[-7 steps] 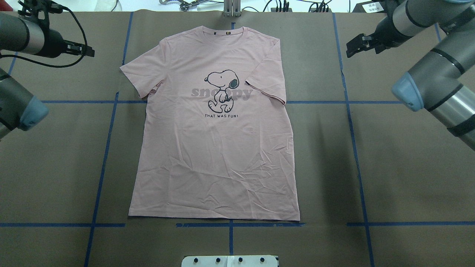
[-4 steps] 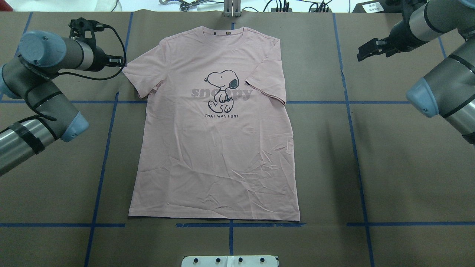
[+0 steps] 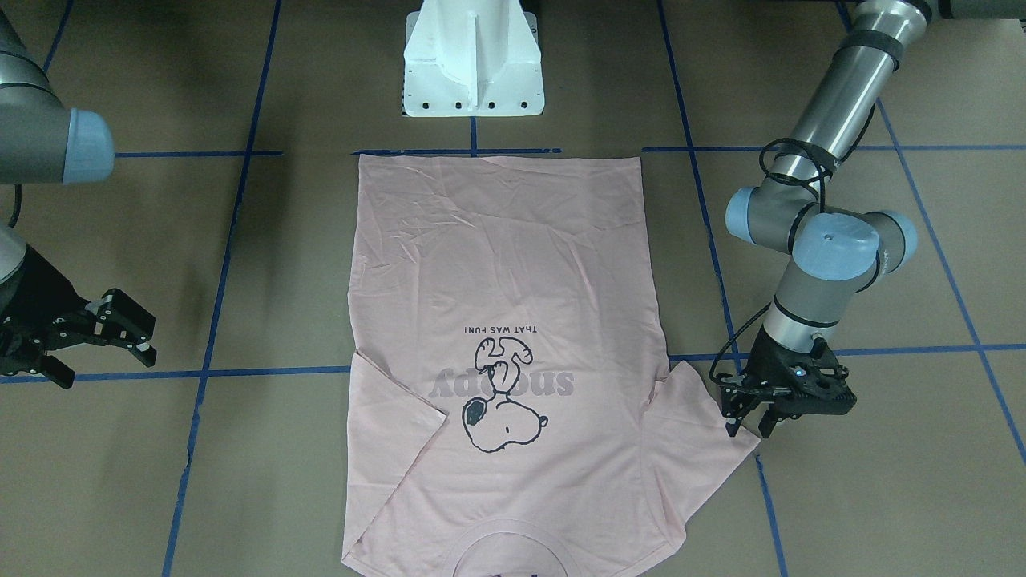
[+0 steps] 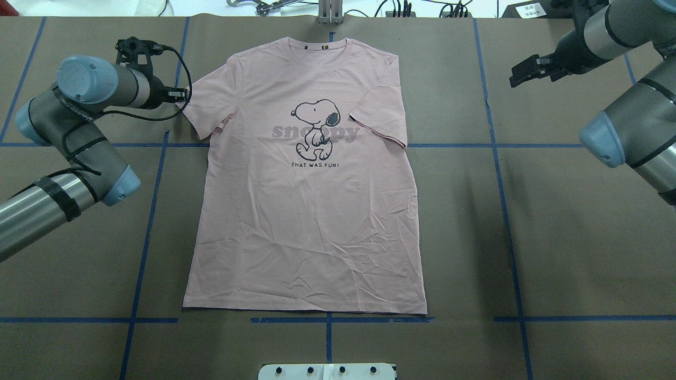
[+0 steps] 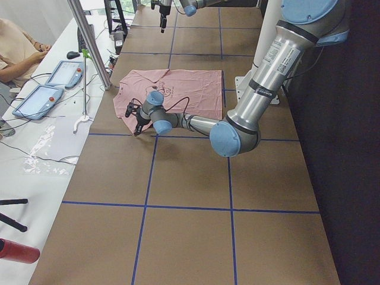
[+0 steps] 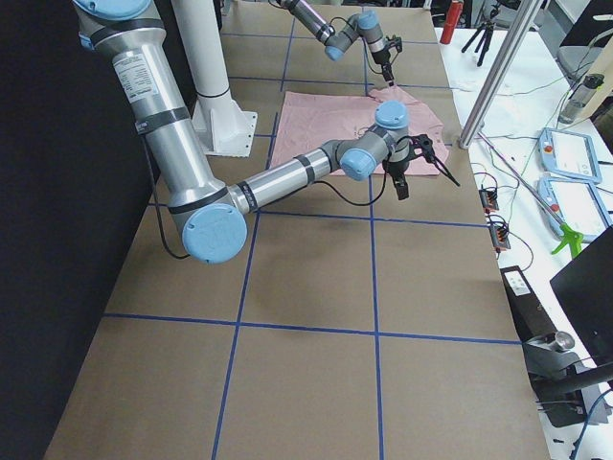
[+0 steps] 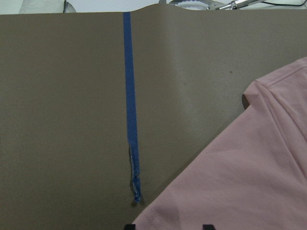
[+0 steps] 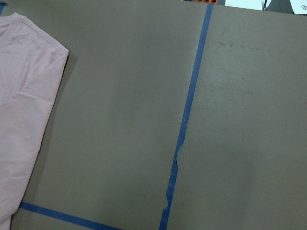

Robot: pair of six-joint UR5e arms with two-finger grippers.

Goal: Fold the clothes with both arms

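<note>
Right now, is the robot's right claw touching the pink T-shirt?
Apart. The overhead view shows the right gripper well off to the side of the T-shirt, with a wide stretch of bare brown table between them.

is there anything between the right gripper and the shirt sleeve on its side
Nothing visible stands in the way. Between the right gripper and the nearest sleeve of the T-shirt there is only flat brown table cover crossed by a blue tape line.

A robotics lab: two robot arms (image 4: 100,87), teach pendants (image 5: 35,100), tape-gridded table (image 4: 581,237).
</note>
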